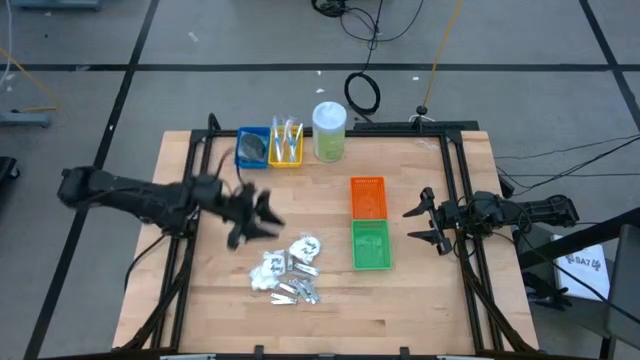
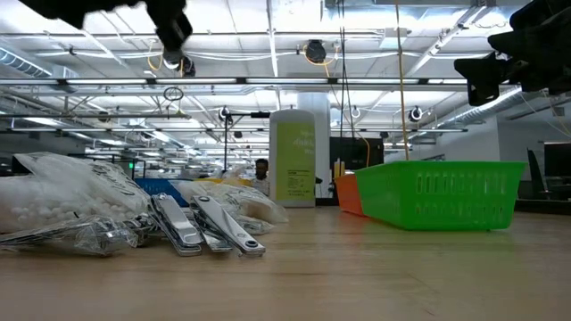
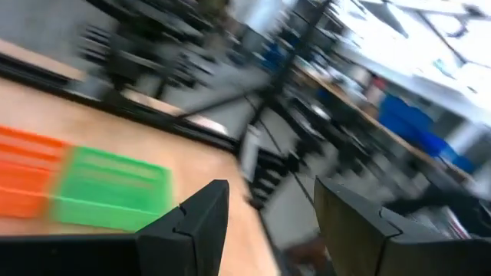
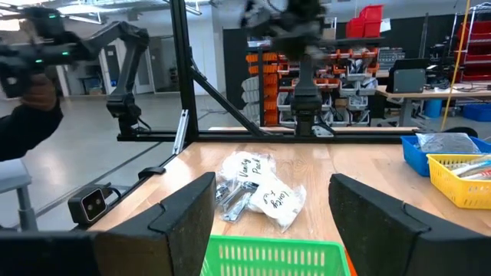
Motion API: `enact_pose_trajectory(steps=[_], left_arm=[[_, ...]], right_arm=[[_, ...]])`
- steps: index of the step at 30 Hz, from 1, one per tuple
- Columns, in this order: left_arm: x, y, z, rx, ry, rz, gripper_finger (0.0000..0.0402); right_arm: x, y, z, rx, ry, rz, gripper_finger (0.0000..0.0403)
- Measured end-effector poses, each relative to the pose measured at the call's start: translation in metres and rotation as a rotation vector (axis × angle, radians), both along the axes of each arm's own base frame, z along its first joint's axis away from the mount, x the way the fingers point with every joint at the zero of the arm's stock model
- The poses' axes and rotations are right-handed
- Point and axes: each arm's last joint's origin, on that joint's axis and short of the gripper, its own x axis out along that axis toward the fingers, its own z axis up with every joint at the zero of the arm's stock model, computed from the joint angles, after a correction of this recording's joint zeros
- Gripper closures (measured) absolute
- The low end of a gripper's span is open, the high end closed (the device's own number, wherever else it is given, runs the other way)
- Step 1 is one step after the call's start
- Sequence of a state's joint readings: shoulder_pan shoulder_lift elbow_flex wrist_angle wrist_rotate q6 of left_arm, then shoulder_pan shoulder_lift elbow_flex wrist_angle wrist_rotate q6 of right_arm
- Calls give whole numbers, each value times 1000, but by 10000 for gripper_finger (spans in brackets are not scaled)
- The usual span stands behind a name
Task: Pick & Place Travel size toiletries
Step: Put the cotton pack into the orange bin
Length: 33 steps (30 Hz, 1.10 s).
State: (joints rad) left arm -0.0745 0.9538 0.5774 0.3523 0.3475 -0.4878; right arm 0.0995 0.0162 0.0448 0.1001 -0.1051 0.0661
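Observation:
The loose toiletries lie in a pile (image 1: 290, 270) on the wood table, left of the green tray: white crinkly packets (image 4: 261, 192) and small silvery metal pieces (image 2: 207, 227). A dark grey pad (image 1: 250, 148) lies in the blue tray, and slim sticks (image 1: 288, 140) stand in the yellow tray. My left gripper (image 1: 262, 215) hovers open above the table, just far-left of the pile, holding nothing (image 3: 268, 215). My right gripper (image 1: 425, 222) waits open to the right of the trays, facing the pile (image 4: 272, 207).
The orange tray (image 1: 368, 196) and green tray (image 1: 370, 244) sit one behind the other right of centre. The blue tray (image 1: 252, 147), yellow tray (image 1: 286, 145) and a tall clear jar with a white lid (image 1: 329, 130) line the far edge. A person's dark sleeve (image 4: 23, 107) shows beyond the table.

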Motion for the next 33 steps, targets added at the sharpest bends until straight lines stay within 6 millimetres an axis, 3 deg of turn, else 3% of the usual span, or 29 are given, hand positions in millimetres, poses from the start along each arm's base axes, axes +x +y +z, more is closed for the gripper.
enact_pose_trajectory(steps=[4, 9, 14, 18, 22, 29, 33], left_arm=[[-2, -54, -9, 50, 13, -115, 215], [-9, -117, -36, 56, 122, -114, 215], [-15, -151, -83, -29, 449, -70, 215], [-22, -159, -116, -139, 738, 50, 215], [-29, -153, -137, -153, 930, 183, 215], [-37, -136, -149, -19, 1034, 352, 215], [-45, -116, -155, 58, 1126, 566, 215]], right_arm=[[0, 0, 0, 0, 0, 0, 161], [0, 0, 0, 0, 0, 0, 161], [0, 0, 0, 0, 0, 0, 161], [0, 0, 0, 0, 0, 0, 161], [0, 0, 0, 0, 0, 0, 161], [0, 0, 0, 0, 0, 0, 161], [0, 0, 0, 0, 0, 0, 161]])
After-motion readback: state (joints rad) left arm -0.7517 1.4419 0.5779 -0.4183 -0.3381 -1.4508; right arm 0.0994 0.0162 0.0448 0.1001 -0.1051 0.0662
